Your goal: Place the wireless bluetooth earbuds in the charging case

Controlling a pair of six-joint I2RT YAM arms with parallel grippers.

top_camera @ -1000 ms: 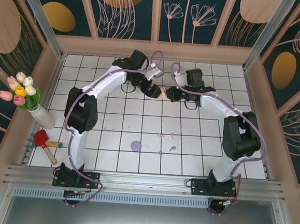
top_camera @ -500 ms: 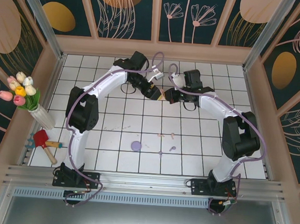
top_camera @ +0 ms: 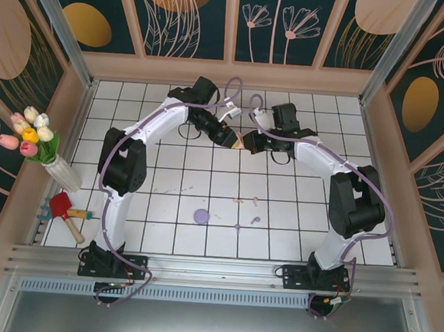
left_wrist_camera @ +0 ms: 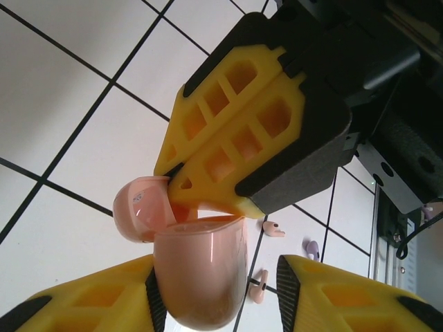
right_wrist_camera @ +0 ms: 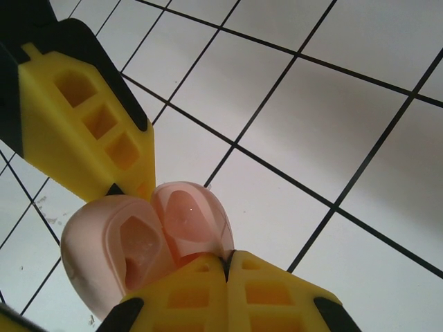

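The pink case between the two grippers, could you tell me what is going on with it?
Both arms meet on the open charging case above the far tiles. The left gripper straddles its body, one finger not touching; the right gripper is shut, pinching the lid. The earbuds lie loose on the tiles, none inserted yet.

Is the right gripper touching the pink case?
Touching. The right wrist view shows the right gripper shut, its tips pinching the edge of the open pink charging case.
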